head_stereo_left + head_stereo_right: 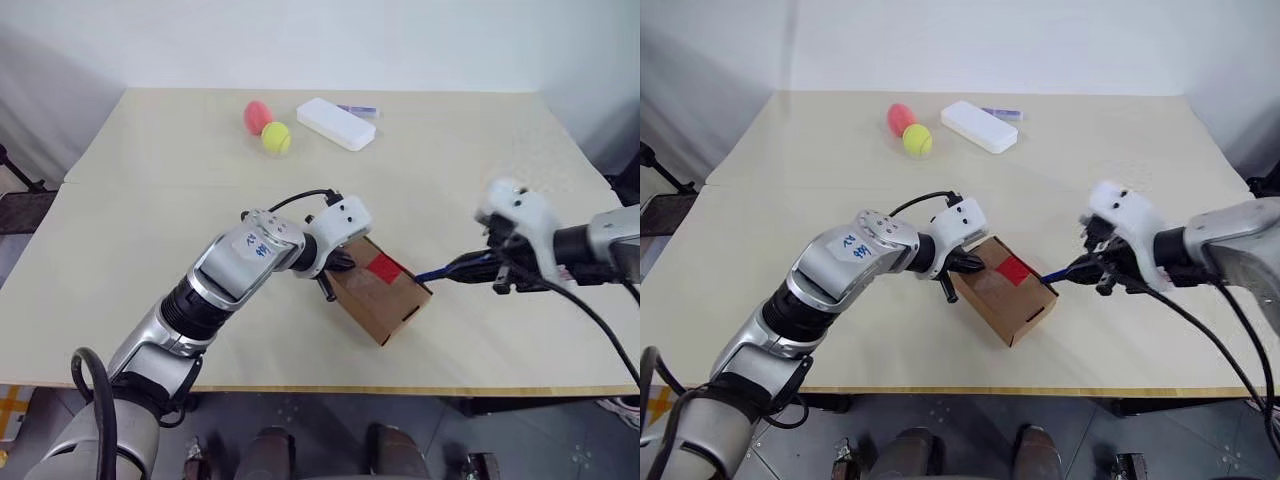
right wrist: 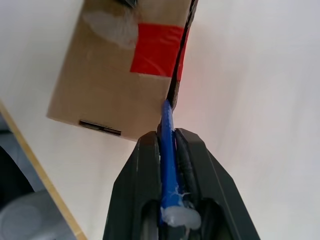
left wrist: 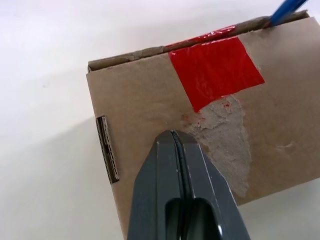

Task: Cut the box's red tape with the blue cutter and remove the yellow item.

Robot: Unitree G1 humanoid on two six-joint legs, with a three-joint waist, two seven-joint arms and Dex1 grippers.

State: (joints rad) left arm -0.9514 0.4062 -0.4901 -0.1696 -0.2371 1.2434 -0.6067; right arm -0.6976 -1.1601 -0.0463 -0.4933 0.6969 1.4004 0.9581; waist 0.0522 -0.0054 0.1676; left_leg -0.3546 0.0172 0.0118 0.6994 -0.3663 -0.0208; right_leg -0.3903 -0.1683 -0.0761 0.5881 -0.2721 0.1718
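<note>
Left wrist view: closed left gripper presses the box, torn matte cardboard beside glossy red tape. Right gripper clamps the slim blue cutter, tip at the flap seam.

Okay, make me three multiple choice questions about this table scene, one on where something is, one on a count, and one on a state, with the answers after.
1. Where does the blue cutter tip sit?
A. at the box edge beside the red tape
B. by the white case
C. on the floor

2. How many balls lie on the table?
A. one
B. two
C. four

3. What is the left pincer doing?
A. shut, pressing on the box top
B. open above the balls
C. gripping the cutter

Answers: A, tip meets the flap seam; B, pink ball and yellow-green ball; A, closed fingers rest on cardboard.
</note>
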